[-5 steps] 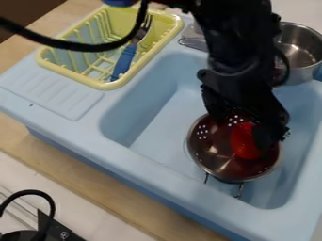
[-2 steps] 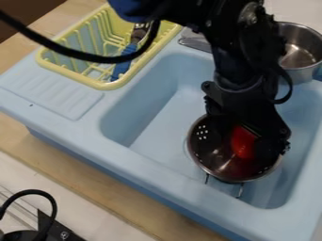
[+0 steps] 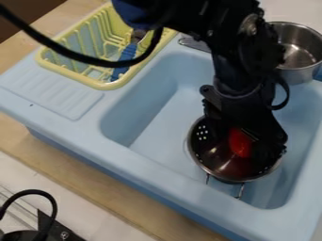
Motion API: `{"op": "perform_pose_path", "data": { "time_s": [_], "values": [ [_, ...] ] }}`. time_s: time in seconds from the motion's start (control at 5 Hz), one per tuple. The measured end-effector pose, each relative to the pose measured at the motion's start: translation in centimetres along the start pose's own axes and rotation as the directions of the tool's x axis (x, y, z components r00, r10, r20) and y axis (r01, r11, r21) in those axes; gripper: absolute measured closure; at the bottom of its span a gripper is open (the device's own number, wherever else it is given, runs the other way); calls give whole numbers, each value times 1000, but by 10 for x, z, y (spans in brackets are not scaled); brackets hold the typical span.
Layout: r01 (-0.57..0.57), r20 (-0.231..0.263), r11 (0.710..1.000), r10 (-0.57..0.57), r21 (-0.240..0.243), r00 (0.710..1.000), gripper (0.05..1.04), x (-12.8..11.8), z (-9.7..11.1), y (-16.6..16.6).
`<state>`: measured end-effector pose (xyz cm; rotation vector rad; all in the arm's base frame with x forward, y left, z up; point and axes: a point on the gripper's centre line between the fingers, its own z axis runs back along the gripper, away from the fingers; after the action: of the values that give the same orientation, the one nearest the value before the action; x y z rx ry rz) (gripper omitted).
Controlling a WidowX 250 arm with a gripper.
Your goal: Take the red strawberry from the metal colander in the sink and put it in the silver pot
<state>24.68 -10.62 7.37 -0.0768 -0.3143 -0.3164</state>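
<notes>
In the lower right of the frame, a red object, judged light, smooth and slightly slippery and best pinched across its sides, is seen inside a metal colander, under a black gripper whose opening cannot be told

Pale blue and yellow around a spot of red

We are seeing a pale blue sink, a yellow, slatted rack, a blue utensil handle, a silvery colander patterned with pale dots, a red object, and tan wood.
</notes>
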Motion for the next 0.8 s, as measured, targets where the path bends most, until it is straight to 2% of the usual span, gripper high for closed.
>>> {"op": "perform_pose_path", "data": {
  "time_s": [0.2, 0.4, 0.6, 0.8],
  "values": [
    [8, 8, 1000, -8, 16, 1000, 86, 0, -1, 0],
    [4, 11, 1000, -4, 26, 1000, 131, -1, -2, 3],
    [-6, 35, 999, 4, 37, 999, 317, -1, -1, 3],
    [-22, 26, 999, 21, 45, 999, 318, -2, -1, 5]
  ]
}}
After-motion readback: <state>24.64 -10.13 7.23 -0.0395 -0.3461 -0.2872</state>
